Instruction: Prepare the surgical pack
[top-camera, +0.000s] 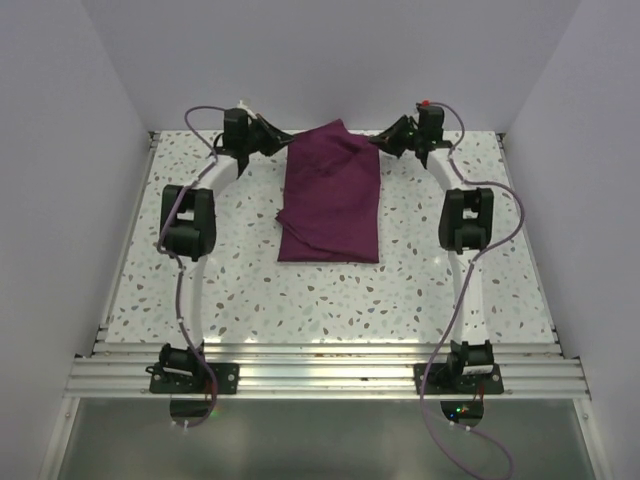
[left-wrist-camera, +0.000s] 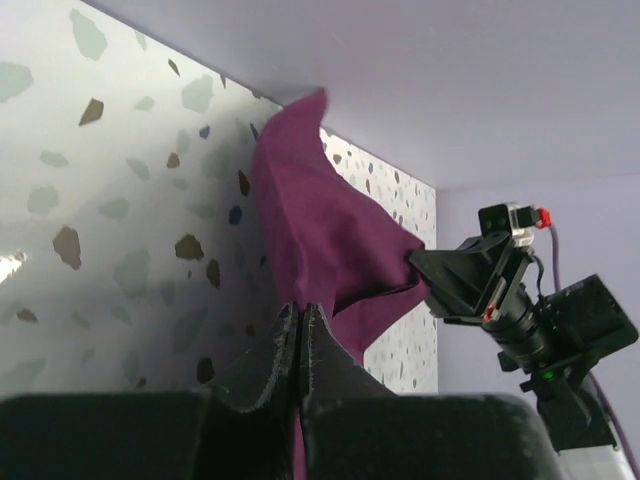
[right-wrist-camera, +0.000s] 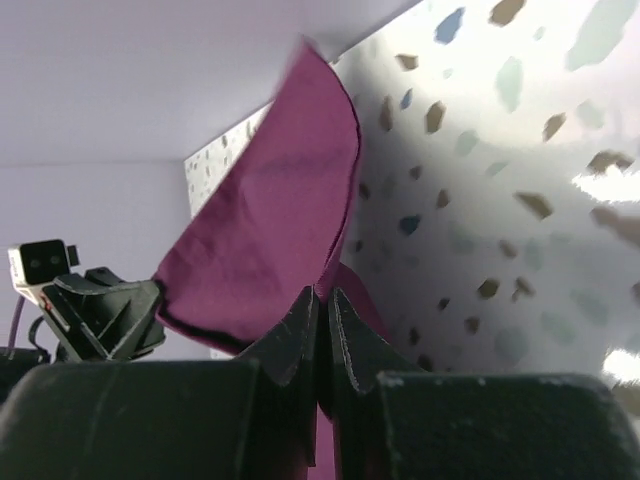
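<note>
Your plum cloth (top-camera: 330, 195) lies in the middle of the bench (top-camera: 240, 290), its long axis running away from the bases. The left tool (top-camera: 278, 140) is clenched on its far left corner and the right tool (top-camera: 388, 140) on its far right. I judge the pull goes toward the bases.

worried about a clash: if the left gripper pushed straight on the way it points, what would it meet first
The plum-purple fabric cloth, which the left gripper is shut on; its raised fold fills the line ahead. Beyond it, off to one side, is the right gripper, though depth is unclear.
</note>
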